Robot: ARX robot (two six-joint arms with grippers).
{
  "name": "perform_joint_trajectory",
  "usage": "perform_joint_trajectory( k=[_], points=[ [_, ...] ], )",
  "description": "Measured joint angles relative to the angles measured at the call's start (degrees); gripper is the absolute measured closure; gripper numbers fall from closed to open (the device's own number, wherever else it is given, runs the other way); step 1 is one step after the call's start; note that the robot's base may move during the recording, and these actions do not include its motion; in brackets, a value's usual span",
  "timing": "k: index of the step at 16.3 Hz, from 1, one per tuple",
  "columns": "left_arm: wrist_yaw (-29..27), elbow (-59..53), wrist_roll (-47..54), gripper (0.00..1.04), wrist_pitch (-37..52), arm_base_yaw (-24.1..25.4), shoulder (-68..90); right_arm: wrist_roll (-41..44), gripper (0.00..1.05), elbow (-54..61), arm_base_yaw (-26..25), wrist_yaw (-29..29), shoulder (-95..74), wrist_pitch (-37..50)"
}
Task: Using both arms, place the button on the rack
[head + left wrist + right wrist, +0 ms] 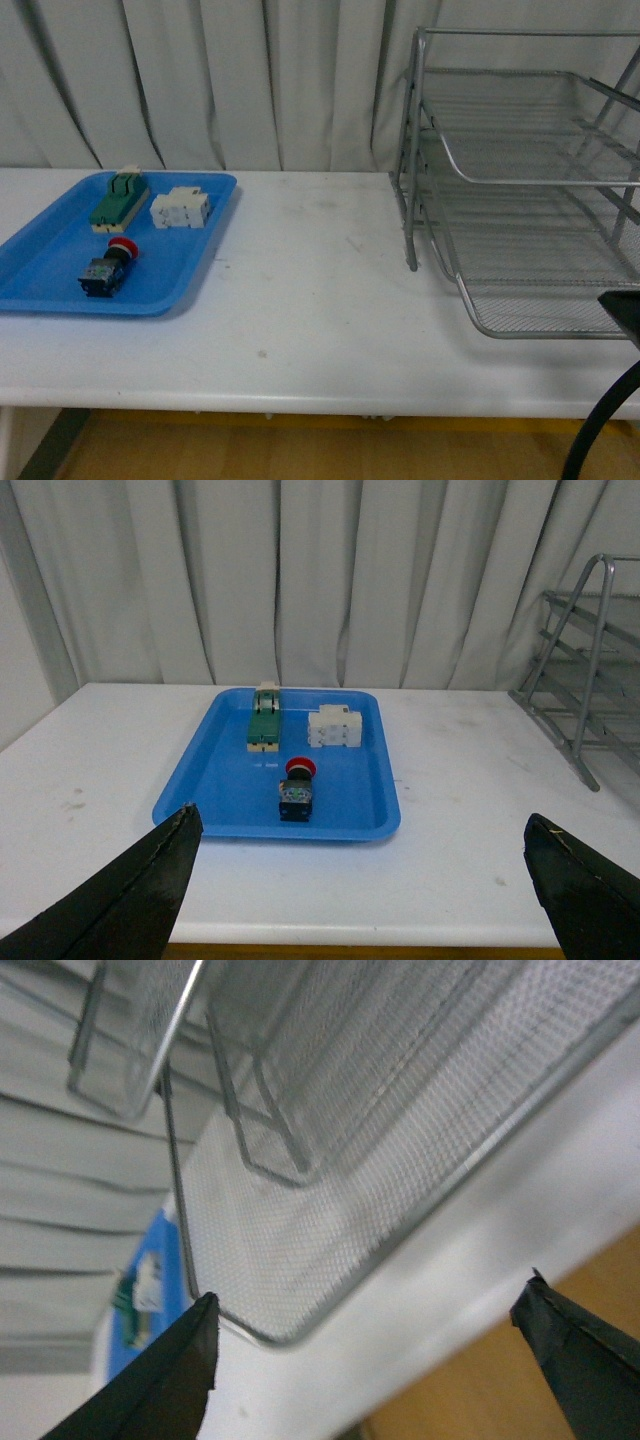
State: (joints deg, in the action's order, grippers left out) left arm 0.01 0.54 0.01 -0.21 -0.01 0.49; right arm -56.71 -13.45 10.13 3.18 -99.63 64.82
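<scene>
At nine o'clock on the white desk (pixel 300 300), a shallow blue plastic tray (pixel 40 250). Toward its six o'clock, a small red-capped push-button with dark blocky body (pixel 108 270); at twelve, a green-and-cream switch block (pixel 120 200) beside a white terminal block (pixel 180 209). At three o'clock, a silver wire-mesh two-tier rack (pixel 520 200). At five, a black curved arm part (pixel 610 400).

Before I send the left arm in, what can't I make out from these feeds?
- Rack: right side cut off by the front view's edge; right wrist view shows it close and blurred.
- Button: body detail too small in front and left wrist views; absent from the right wrist view.
- Left gripper, right gripper: only the jaws' tips show; each wrist view's edge cuts the rest.
</scene>
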Motion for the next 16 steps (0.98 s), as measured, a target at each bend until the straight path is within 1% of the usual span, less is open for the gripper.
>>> perform_joint_trajectory(
  k=[1,2,3,4,5,6,7,9,10,11,12,13,14,15,16],
  points=[
    [0.00,0.00,0.00,0.07,0.00,0.00,0.00,4.22,0.05,2.95,2.14,1.68,5.99,-5.18],
    [-0.02,0.00,0.00,0.07,0.00,0.00,0.00,9.51,0.08,6.47,4.35,4.76,12.24,-6.58],
    [-0.02,0.00,0.00,0.07,-0.02,0.00,0.00,20.63,0.19,9.01,4.37,8.57,9.09,4.87],
    [0.02,0.00,0.00,0.07,0.11,0.00,0.00,26.86,0.26,10.03,2.99,9.03,7.89,6.69],
    [-0.07,0.00,0.00,0.07,0.07,-0.07,0.00,36.70,0.37,12.81,1.64,8.66,8.81,7.67],
    [0.00,0.00,0.00,0.07,-0.07,0.07,0.00,44.74,0.48,12.94,0.50,7.56,14.05,8.41],
    [0.00,0.00,0.00,0.07,0.04,0.04,0.00,48.06,0.53,12.96,-0.04,7.13,17.40,9.38],
    [-0.02,0.00,0.02,0.07,0.04,0.04,0.00,50.71,0.61,13.00,-0.70,6.43,21.42,9.44],
    [0.00,0.00,0.00,0.07,-0.09,0.04,0.00,51.89,0.66,13.05,-1.25,5.95,23.82,9.20],
    [-0.02,0.00,0.00,0.07,0.04,0.04,0.00,54.18,0.81,13.11,-2.43,4.70,29.99,4.11],
    [-0.02,0.00,0.00,0.07,0.02,0.04,0.00,55.08,0.90,13.16,-3.08,4.04,33.88,0.59],
    [-0.02,0.00,0.02,0.07,0.02,0.04,0.00,56.30,1.03,13.18,-6.03,0.42,48.33,-12.17],
    [-0.02,0.00,0.00,0.07,0.02,0.04,0.00,56.37,1.03,13.18,-8.98,-2.21,51.80,-15.50],
    [-0.02,0.00,0.00,0.07,0.02,0.04,0.00,56.35,1.03,13.18,-10.51,-2.43,56.17,-20.20],
    [0.00,0.00,0.00,0.07,0.02,0.04,0.00,56.37,1.03,13.18,-10.45,-2.84,59.32,-23.06]
  ],
)
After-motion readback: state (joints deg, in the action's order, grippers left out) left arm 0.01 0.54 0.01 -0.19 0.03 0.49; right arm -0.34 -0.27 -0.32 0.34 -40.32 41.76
